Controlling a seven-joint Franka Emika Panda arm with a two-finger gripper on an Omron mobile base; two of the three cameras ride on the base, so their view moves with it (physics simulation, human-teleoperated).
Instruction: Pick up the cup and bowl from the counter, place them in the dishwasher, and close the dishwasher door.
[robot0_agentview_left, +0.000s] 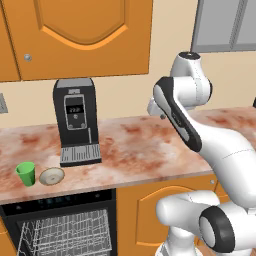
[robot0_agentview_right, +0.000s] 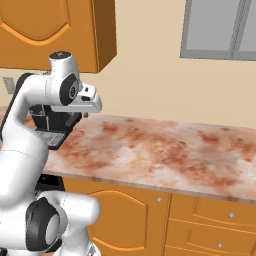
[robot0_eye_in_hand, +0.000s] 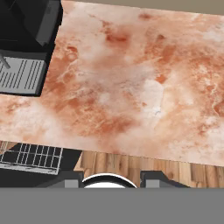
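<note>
The green cup (robot0_agentview_left: 26, 173) stands upright near the front left of the marbled counter (robot0_agentview_left: 150, 150). The beige bowl (robot0_agentview_left: 52, 176) lies just to its right, apart from it. Under them the black dishwasher (robot0_agentview_left: 60, 200) is open and its grey wire rack (robot0_agentview_left: 65, 232) shows. I cannot make out the door panel. My gripper (robot0_eye_in_hand: 111, 180) hangs high over the counter's front edge, well to the right of the cup and bowl. It is open, with nothing between its dark fingertips (robot0_eye_in_hand: 72, 181). The rack (robot0_eye_in_hand: 30, 157) appears at the lower left of the hand view.
A black coffee machine (robot0_agentview_left: 76, 120) stands at the back of the counter behind the cup and bowl, its drip tray (robot0_eye_in_hand: 22, 76) to the left of my hand. Orange wall cabinets (robot0_agentview_left: 85, 35) hang above. Lower doors and drawers (robot0_agentview_right: 210, 220) run to the right. Bare counter (robot0_agentview_right: 165, 150) stretches rightward.
</note>
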